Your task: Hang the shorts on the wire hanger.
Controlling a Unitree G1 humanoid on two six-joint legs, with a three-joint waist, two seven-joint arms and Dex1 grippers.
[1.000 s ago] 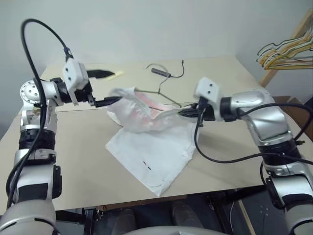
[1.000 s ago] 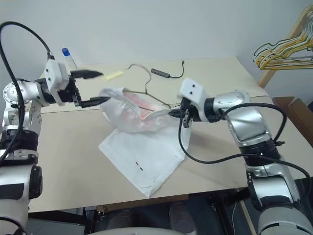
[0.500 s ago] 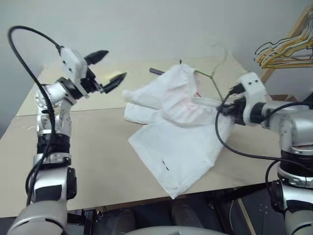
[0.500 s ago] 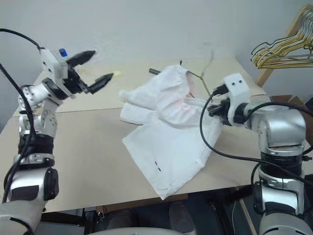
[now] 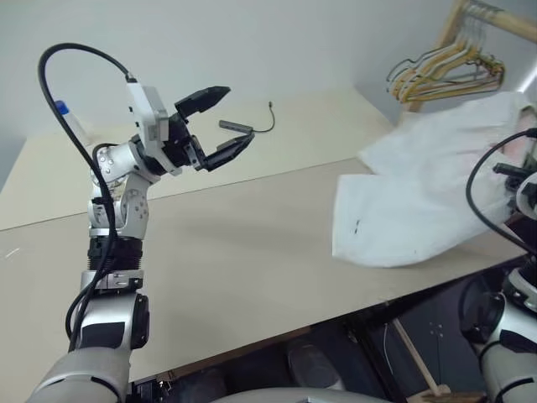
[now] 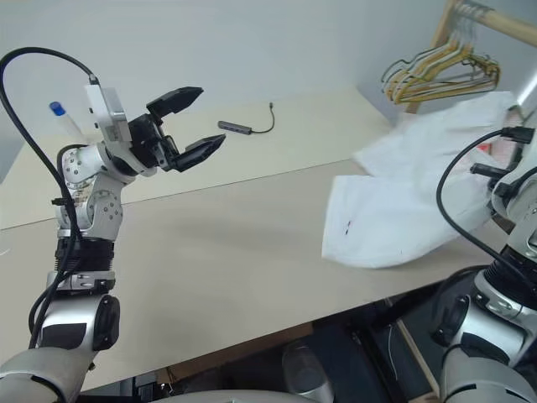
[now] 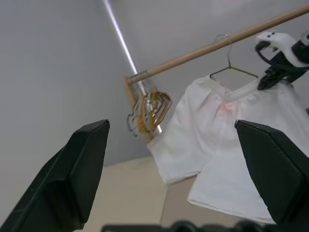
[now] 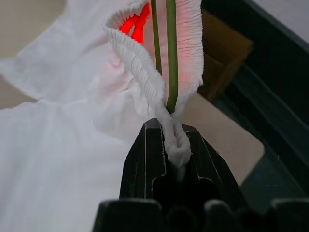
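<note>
While my left gripper [image 5: 220,122] hangs over the bench's far left part with its fingers spread wide and nothing between them, the work is all on the right. Mid-bench is bare; a small dark adapter with a cable [image 5: 237,126] lies near the far edge.

Further right, the shorts [image 5: 403,206] drape off the bench's right edge, lower hems trailing on the top, waistband lifted up toward my right gripper [image 8: 174,145]. That one is pinched shut on a fold of the gathered waistband, with the wire hanger [image 8: 170,53] running up through the waist opening just beside the pinch.

Handling, as I judge it: light, limp cloth, no stiffness, will slide and bunch freely (elastic waist is the only firm bit, so that's the place to hold). Thin wire probably springy and slippery against the fabric.

Bench [image 5: 252,252] is smooth, pale board, low friction. Beyond the far right corner a wooden rail [image 7: 217,46] carries bunched yellow and dark hangers [image 5: 436,71]; plain grey wall behind.
</note>
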